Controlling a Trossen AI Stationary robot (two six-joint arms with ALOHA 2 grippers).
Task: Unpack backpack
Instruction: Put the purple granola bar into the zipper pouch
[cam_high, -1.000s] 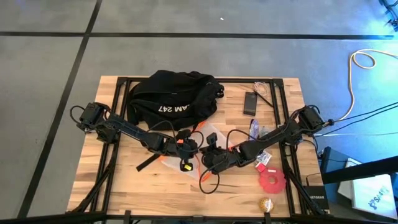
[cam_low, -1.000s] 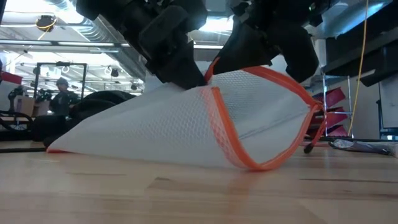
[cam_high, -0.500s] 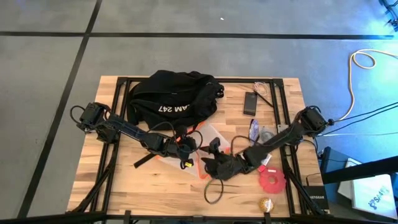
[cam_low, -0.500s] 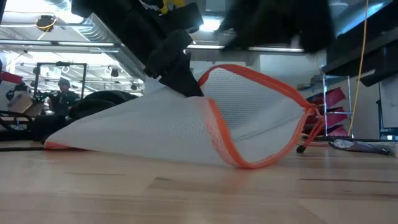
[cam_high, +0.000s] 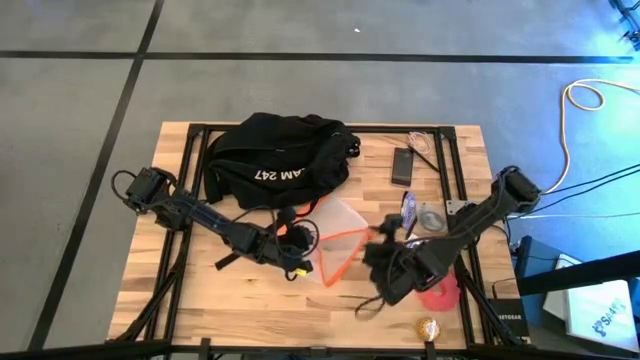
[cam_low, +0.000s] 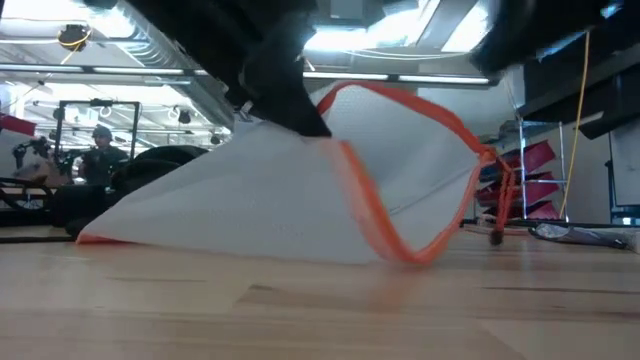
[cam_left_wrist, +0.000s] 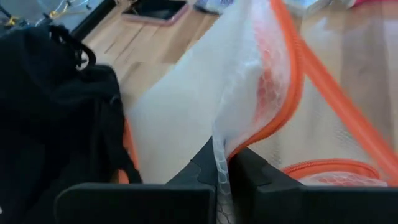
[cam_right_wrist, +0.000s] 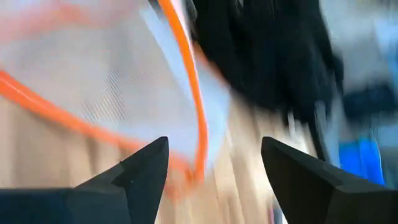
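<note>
Wooden slatted table (cam_high: 200, 300) on a grey floor. Large black soft fabric backpack (cam_high: 280, 160) lies at the far edge, white lettering up. White mesh pouch with orange zipper trim (cam_high: 335, 245) sits mid-table, near the backpack, mouth gaping. Left gripper (cam_left_wrist: 222, 171) is clamped tight on the pouch's mesh edge at the zipper. Right gripper (cam_right_wrist: 214, 162) is beside the pouch's mouth, fingers spread apart, gripping nothing. Flat black phone (cam_high: 403, 165) lies right of the backpack; red round disc (cam_high: 440, 292) near the front.
</note>
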